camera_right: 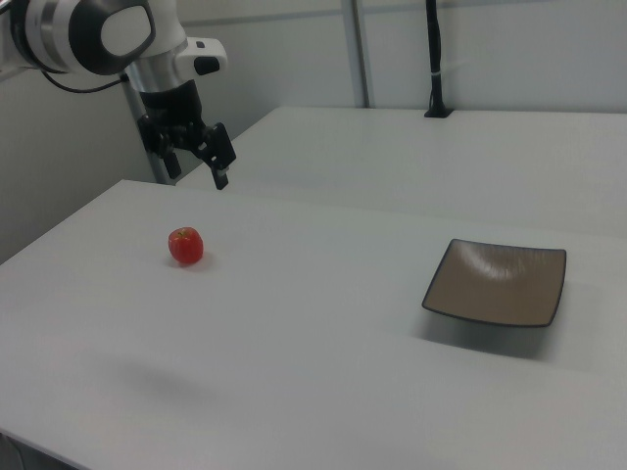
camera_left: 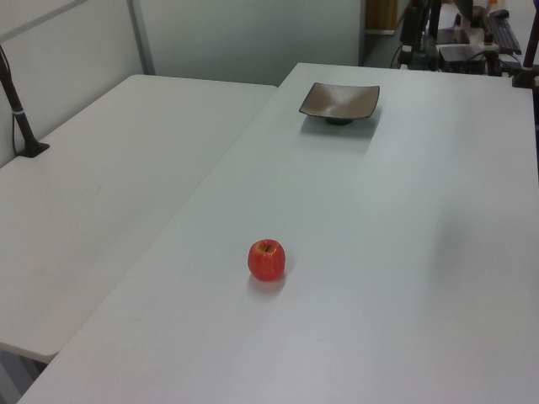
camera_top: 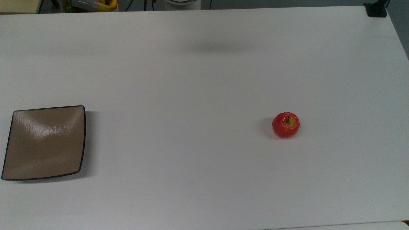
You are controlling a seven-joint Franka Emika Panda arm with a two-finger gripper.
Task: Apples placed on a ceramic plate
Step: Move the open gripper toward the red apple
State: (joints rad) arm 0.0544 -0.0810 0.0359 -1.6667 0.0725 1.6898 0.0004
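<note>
A small red apple [camera_top: 286,125] with a yellow-green patch at its stem stands alone on the white table, at the top view's right. It also appears in the left view as the apple [camera_left: 266,260] and in the right view as the apple [camera_right: 185,245]. The square tan-brown ceramic plate [camera_top: 44,143] lies bare near the top view's left edge, far from the apple; the plate [camera_left: 339,101] [camera_right: 498,284] holds nothing. My gripper [camera_right: 196,176] hangs in the air above and slightly behind the apple in the right view, fingers open and holding nothing.
A second white table [camera_left: 101,168] adjoins this one along a seam. A black clamp with a pole [camera_top: 376,9] [camera_right: 436,69] stands at its far side. Clutter [camera_top: 92,4] sits beyond the table's back edge in the top view.
</note>
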